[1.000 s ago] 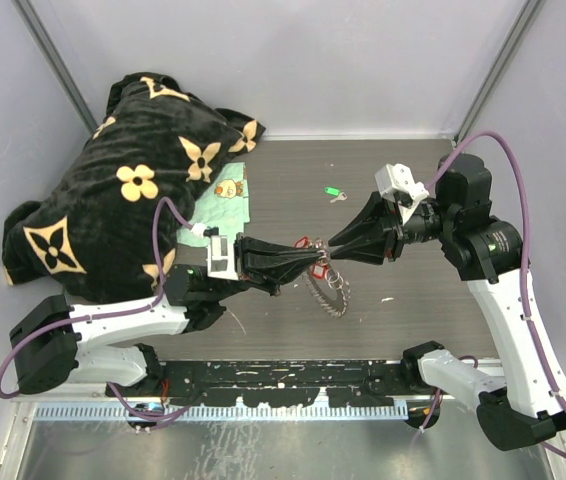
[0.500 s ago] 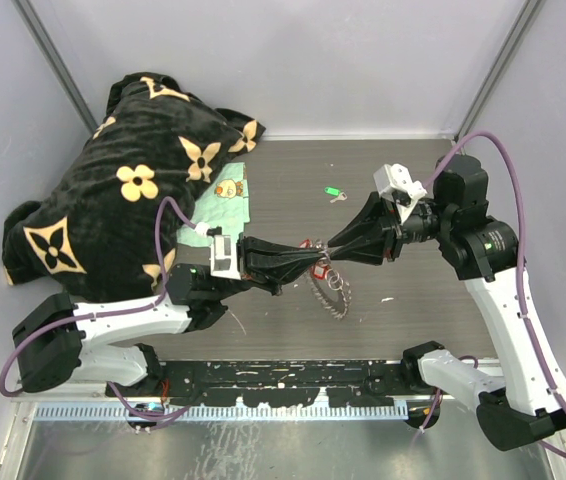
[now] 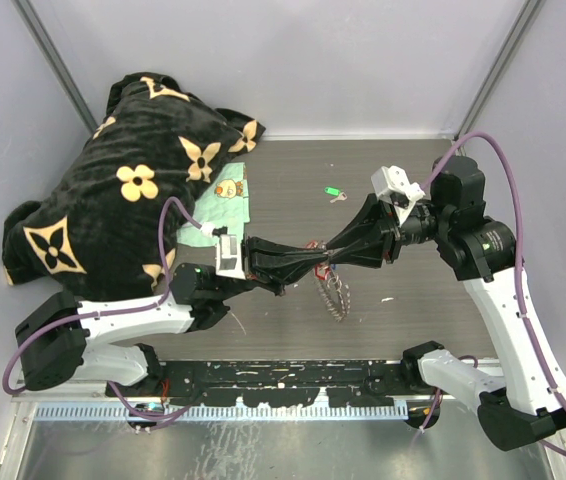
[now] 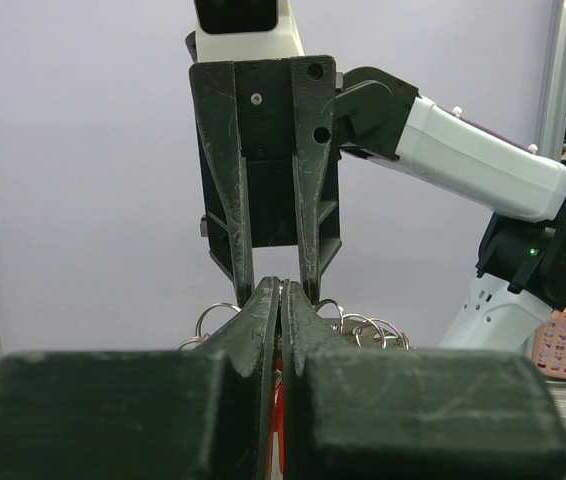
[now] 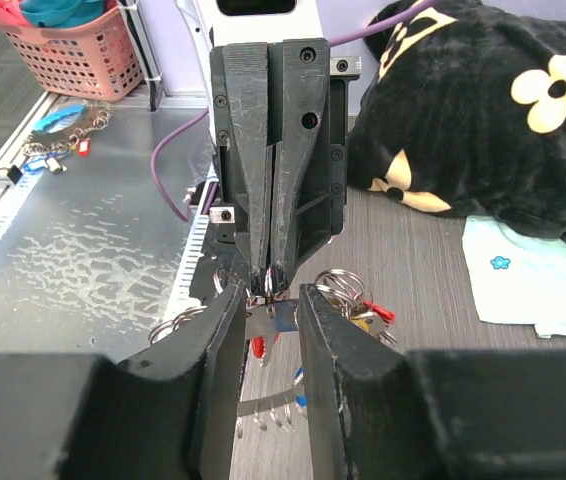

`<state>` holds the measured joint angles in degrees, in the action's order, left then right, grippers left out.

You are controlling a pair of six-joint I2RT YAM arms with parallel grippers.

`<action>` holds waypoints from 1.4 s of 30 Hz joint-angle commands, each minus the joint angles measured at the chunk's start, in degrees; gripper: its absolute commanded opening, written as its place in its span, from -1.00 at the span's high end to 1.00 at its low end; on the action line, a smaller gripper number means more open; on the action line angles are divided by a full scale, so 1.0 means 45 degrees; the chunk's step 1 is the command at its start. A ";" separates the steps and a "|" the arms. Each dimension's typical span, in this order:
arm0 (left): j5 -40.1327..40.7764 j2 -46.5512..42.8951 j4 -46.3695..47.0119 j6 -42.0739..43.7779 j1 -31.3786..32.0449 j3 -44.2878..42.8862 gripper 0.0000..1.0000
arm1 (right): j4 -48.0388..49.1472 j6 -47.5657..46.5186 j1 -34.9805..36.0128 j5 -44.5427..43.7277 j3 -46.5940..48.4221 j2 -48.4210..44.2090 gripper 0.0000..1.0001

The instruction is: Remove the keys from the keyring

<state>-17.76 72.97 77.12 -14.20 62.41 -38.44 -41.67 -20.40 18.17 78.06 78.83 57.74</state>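
Note:
My left gripper [image 3: 315,262] and right gripper [image 3: 330,257] meet tip to tip above the table's middle. The left jaws are shut on a key [image 5: 270,300] of the bunch, and a red tag [image 4: 278,400] shows between them. The right gripper [image 5: 271,312] is open, its fingers [image 5: 221,340] on either side of a silver key with a blue tag [image 5: 285,318]. Several small split rings [image 5: 341,285] and red and yellow tags hang beside it. The large silver keyring [image 3: 335,295] dangles below both tips, its lower end near the table. A loose key with a green tag [image 3: 333,192] lies farther back.
A black plush blanket with tan flowers [image 3: 133,190] covers the back left, over a pale green cloth [image 3: 225,205]. Grey walls close in the back and both sides. In the right wrist view a pink basket [image 5: 63,45] and another key bunch [image 5: 63,140] lie off the table.
Both grippers have barely moved. The keyring now hangs narrower and more upright under the tips.

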 commanded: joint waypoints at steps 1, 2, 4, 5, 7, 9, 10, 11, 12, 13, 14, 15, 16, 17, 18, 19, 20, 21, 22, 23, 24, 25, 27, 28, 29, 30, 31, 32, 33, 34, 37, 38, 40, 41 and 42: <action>0.0323 -0.0200 0.1076 0.0064 -0.0002 -0.0560 1.00 | 0.0256 0.0047 0.0058 -0.0190 0.0217 -0.0170 0.33; 0.0325 -0.0214 0.1074 0.0066 -0.0002 -0.0560 1.00 | 0.0266 0.0028 0.0053 -0.0376 0.0186 -0.0171 0.33; 0.0327 -0.0238 0.1075 0.0078 0.0008 -0.0541 1.00 | 0.0112 -0.0155 0.0060 -0.0647 0.0159 -0.0175 0.34; 0.0340 -0.0256 0.1066 0.0094 0.0000 -0.0541 1.00 | 0.0084 -0.0222 0.0050 -0.0709 0.0132 -0.0198 0.34; 0.0354 -0.0259 0.1070 0.0106 -0.0008 -0.0521 1.00 | 0.0047 -0.0266 0.0058 -0.0771 0.0095 -0.0214 0.34; 0.0355 -0.0261 0.1074 0.0107 -0.0003 -0.0521 1.00 | 0.0008 -0.0308 0.0048 -0.0830 0.0062 -0.0214 0.34; 0.0360 -0.0259 0.1066 0.0103 0.0000 -0.0538 1.00 | -0.0024 -0.0356 0.0056 -0.0861 0.0061 -0.0220 0.34; 0.0363 -0.0258 0.1065 0.0107 0.0008 -0.0541 1.00 | -0.0035 -0.0376 0.0060 -0.0863 0.0061 -0.0221 0.34; 0.0362 -0.0261 0.1075 0.0108 0.0004 -0.0541 1.00 | -0.0037 -0.0377 0.0062 -0.0868 0.0061 -0.0199 0.34; 0.0359 -0.0259 0.1066 0.0108 -0.0001 -0.0536 1.00 | -0.0037 -0.0396 0.0063 -0.0878 0.0051 -0.0194 0.35; 0.0361 -0.0258 0.1077 0.0108 -0.0007 -0.0540 1.00 | -0.0037 -0.0406 0.0052 -0.0879 0.0035 -0.0220 0.35; 0.0366 -0.0280 0.1079 0.0108 -0.0013 -0.0541 1.00 | -0.0054 -0.0422 0.0066 -0.0906 0.0021 -0.0214 0.37; 0.0352 -0.0278 0.1076 0.0103 0.0001 -0.0541 1.00 | -0.0073 -0.0458 0.0063 -0.0956 0.0005 -0.0213 0.38; 0.0350 -0.0288 0.1066 0.0097 -0.0002 -0.0541 1.00 | -0.0093 -0.0492 0.0063 -0.0977 -0.0041 -0.0227 0.39; 0.0335 -0.0296 0.1067 0.0097 -0.0005 -0.0541 1.00 | -0.0095 -0.0501 0.0063 -0.0977 -0.0074 -0.0251 0.40; 0.0319 -0.0297 0.1065 0.0104 -0.0003 -0.0536 1.00 | -0.0078 -0.0504 0.0060 -0.0977 -0.0100 -0.0252 0.40; 0.0331 -0.0297 0.1065 0.0090 0.0000 -0.0540 1.00 | -0.0081 -0.0512 0.0063 -0.0994 -0.0113 -0.0271 0.40; 0.0328 -0.0297 0.1067 0.0076 0.0000 -0.0541 1.00 | -0.0091 -0.0533 0.0063 -0.1023 -0.0132 -0.0286 0.40; 0.0323 -0.0297 0.1068 0.0087 -0.0007 -0.0541 1.00 | -0.0122 -0.0562 0.0065 -0.1054 -0.0124 -0.0290 0.40; 0.0332 -0.0297 0.1075 0.0086 -0.0003 -0.0558 1.00 | -0.0138 -0.0593 0.0063 -0.1072 -0.0123 -0.0306 0.40; 0.0331 -0.0297 0.1066 0.0071 -0.0002 -0.0560 1.00 | -0.0152 -0.0601 0.0063 -0.1076 -0.0140 -0.0317 0.40; 0.0321 -0.0300 0.1067 0.0054 -0.0002 -0.0560 1.00 | -0.0154 -0.0620 0.0068 -0.1060 -0.0137 -0.0324 0.40; 0.0304 -0.0317 0.1066 0.0031 0.0008 -0.0560 1.00 | -0.0164 -0.0656 0.0063 -0.1068 -0.0153 -0.0320 0.40; 0.0308 -0.0317 0.1065 0.0042 -0.0010 -0.0558 1.00 | -0.0172 -0.0665 0.0063 -0.1069 -0.0154 -0.0312 0.40; 0.0298 -0.0317 0.1075 0.0036 0.0007 -0.0560 1.00 | -0.0173 -0.0676 0.0063 -0.1059 -0.0154 -0.0328 0.40; 0.0297 -0.0317 0.1081 0.0028 0.0004 -0.0546 1.00 | -0.0174 -0.0690 0.0063 -0.1063 -0.0154 -0.0330 0.43; 0.0285 -0.0327 0.1057 0.0025 -0.0002 -0.0541 1.00 | -0.0174 -0.0699 0.0073 -0.1068 -0.0144 -0.0330 0.46; 0.0303 -0.0325 0.1064 0.0024 0.0000 -0.0541 1.00 | -0.0188 -0.0717 0.0071 -0.1076 -0.0162 -0.0332 0.46; 0.0288 -0.0335 0.1082 0.0029 -0.0012 -0.0541 1.00 | -0.0192 -0.0734 0.0064 -0.1097 -0.0179 -0.0340 0.46; 0.0286 -0.0336 0.1079 0.0030 0.0004 -0.0541 1.00 | -0.0193 -0.0763 0.0078 -0.1119 -0.0201 -0.0331 0.46; 0.0258 -0.0322 0.1070 0.0029 0.0006 -0.0551 1.00 | -0.0193 -0.0787 0.0063 -0.1164 -0.0251 -0.0351 0.47; 0.0260 -0.0320 0.1073 0.0012 -0.0001 -0.0559 1.00 | -0.0193 -0.0797 0.0070 -0.1171 -0.0249 -0.0359 0.49; 0.0246 -0.0308 0.1070 0.0010 -0.0012 -0.0560 1.00 | -0.0203 -0.0816 0.0063 -0.1153 -0.0232 -0.0366 0.52; 0.0239 -0.0299 0.1075 -0.0007 -0.0001 -0.0541 1.00 | -0.0211 -0.0839 0.0078 -0.1181 -0.0220 -0.0366 0.52; 0.0253 -0.0298 0.1066 -0.0009 -0.0002 -0.0543 1.00 | -0.0230 -0.0882 0.0067 -0.1171 -0.0230 -0.0352 0.54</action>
<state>-16.64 72.97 76.31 -14.17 62.24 -38.44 -43.38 -23.00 18.28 74.35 77.78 56.86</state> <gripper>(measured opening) 0.008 0.245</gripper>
